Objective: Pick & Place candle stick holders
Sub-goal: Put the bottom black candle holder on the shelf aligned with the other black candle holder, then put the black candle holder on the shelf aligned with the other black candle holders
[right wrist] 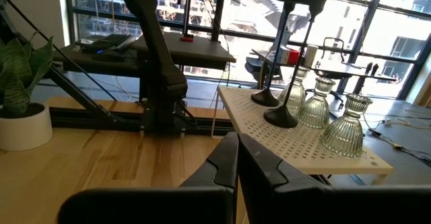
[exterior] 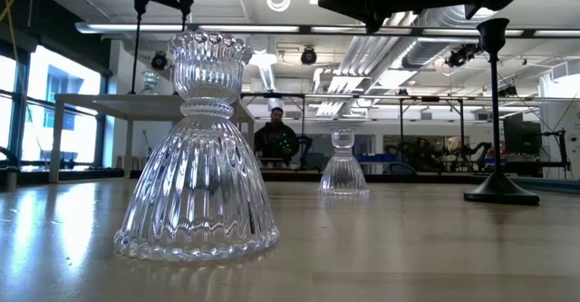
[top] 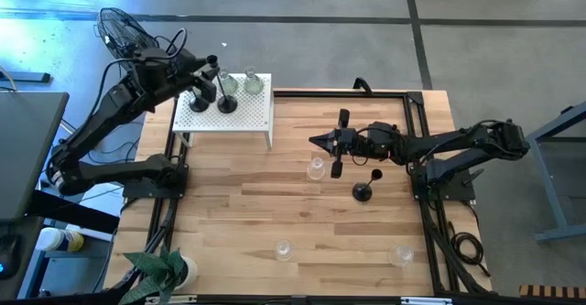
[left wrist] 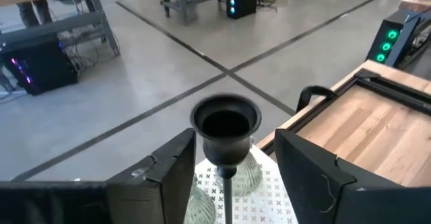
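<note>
Two black candle stick holders (top: 226, 105) and three clear-glass ones (top: 253, 85) stand on their bases on the white perforated stand (top: 247, 120). My left gripper (left wrist: 234, 150) is open above the stand. Its fingers stand on either side of one black holder's cup top (left wrist: 225, 124) without touching it. A third black holder (top: 363, 191) and three glass ones (top: 317, 168) stand on the table. My right gripper (right wrist: 237, 158) is shut and empty above the table's middle, beside the nearest glass holder.
The white stand sits at the table's far left corner. Two glass holders (top: 283, 249) (top: 400, 255) stand near the front edge. A potted plant (top: 163, 270) is at the near left corner and a black wire fan (top: 119, 23) is beyond the stand. A person sits far behind (exterior: 276, 137).
</note>
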### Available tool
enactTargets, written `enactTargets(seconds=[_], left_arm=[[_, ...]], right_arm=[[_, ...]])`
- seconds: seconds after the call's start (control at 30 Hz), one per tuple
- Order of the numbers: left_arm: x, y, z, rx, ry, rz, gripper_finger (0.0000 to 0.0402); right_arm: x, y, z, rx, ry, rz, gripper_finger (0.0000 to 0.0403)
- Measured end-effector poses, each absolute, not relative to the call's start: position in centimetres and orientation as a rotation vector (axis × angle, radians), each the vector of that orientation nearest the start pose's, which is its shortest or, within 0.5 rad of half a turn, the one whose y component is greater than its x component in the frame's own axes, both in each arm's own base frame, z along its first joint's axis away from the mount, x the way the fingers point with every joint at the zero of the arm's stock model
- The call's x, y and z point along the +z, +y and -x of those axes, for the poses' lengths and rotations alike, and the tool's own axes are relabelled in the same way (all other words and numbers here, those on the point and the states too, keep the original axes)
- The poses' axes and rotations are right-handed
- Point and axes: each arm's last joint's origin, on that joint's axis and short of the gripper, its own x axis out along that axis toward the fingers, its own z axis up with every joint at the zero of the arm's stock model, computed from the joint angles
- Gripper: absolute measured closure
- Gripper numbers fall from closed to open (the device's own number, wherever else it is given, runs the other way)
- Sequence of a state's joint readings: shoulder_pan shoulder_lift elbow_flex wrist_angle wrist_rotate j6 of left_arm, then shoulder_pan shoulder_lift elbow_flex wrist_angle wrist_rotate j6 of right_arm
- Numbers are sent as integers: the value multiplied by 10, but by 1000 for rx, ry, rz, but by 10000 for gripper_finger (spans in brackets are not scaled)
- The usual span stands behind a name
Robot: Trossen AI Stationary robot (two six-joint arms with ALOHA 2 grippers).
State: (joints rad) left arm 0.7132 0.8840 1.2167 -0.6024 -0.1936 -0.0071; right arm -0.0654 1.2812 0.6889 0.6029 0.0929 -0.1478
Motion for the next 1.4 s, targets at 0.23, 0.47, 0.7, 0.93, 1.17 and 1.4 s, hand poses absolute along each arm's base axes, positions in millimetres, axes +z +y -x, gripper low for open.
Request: enactTargets(seconds=[0.23,0.47,0.7,0.93,1.17,1.4], left_arm=[[433,99,-106,903,240,54,202],[442,83,-91,809,244,-35,231],[407,58,-87,554,179,-81,366],[356,43,-109,297,71,-118,374],[322,23,-135,75,121,-134,384],[290,-7,-158,52,91,-233,396]], right_arm=[[271,-21,-277,-159,1,147,402],[276,-21,-273,-165,-15,159,402],[294,-12,-252,-188,-6,157,402],[313,15,-235,-233,159,160,403],[317,52,-222,-199,350,84,403],[309,103,-193,-81,475,-20,403]])
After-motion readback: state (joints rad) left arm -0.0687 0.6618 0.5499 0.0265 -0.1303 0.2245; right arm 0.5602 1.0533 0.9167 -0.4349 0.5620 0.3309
